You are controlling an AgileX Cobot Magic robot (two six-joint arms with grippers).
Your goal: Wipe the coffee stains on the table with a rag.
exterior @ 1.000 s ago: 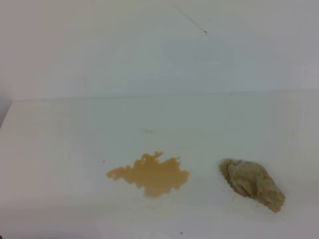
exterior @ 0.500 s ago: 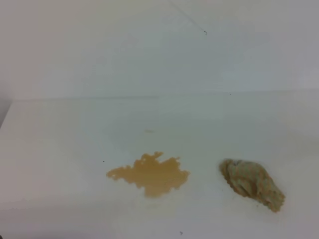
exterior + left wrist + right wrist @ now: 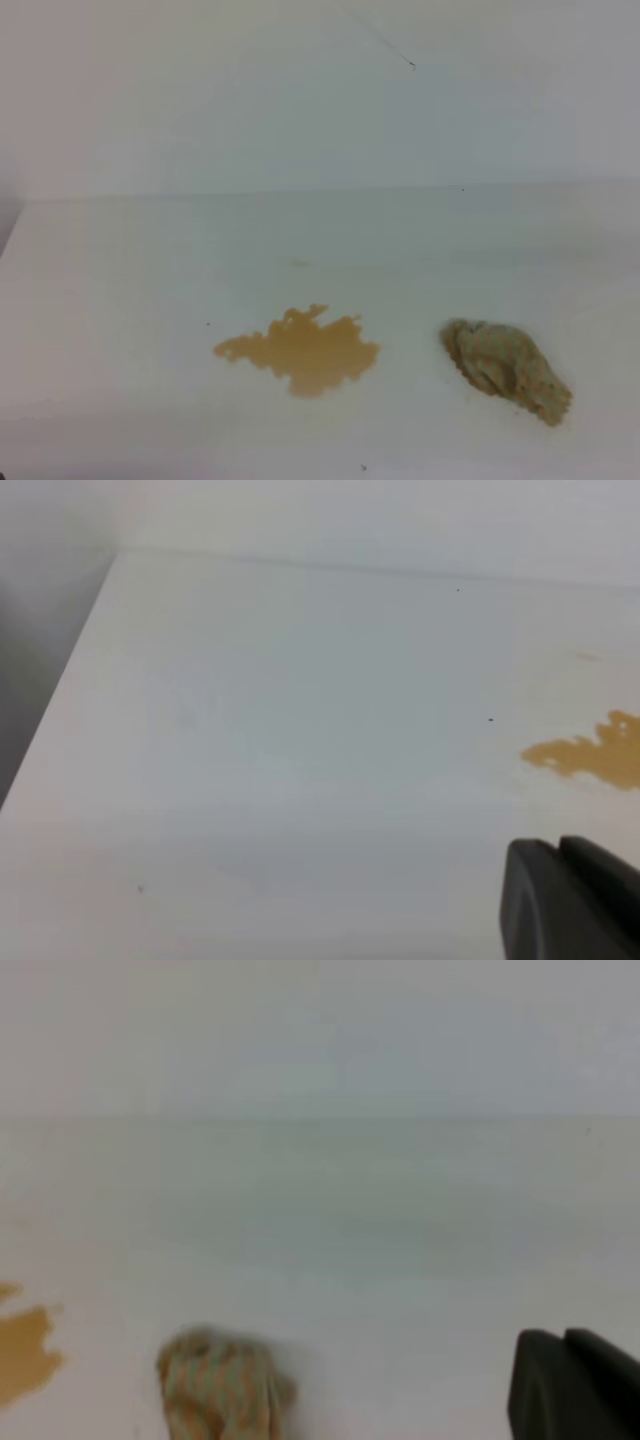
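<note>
The coffee stains (image 3: 303,352) form one tan-brown blotch with ragged edges on the white table (image 3: 120,300), near the front centre. The rag (image 3: 505,368), a lumpy beige wad, lies to the right of the blotch with a gap of bare table between them. No gripper shows in the exterior high view. In the left wrist view a dark part of my left gripper (image 3: 572,900) fills the lower right corner, with the coffee stains (image 3: 592,754) at the right edge. In the right wrist view my right gripper (image 3: 570,1385) sits shut at the lower right, apart from the rag (image 3: 222,1388).
A pale wall (image 3: 300,100) rises behind the table's back edge. The table's left edge (image 3: 60,710) drops off to a darker floor. A few tiny dark specks (image 3: 490,719) dot the surface.
</note>
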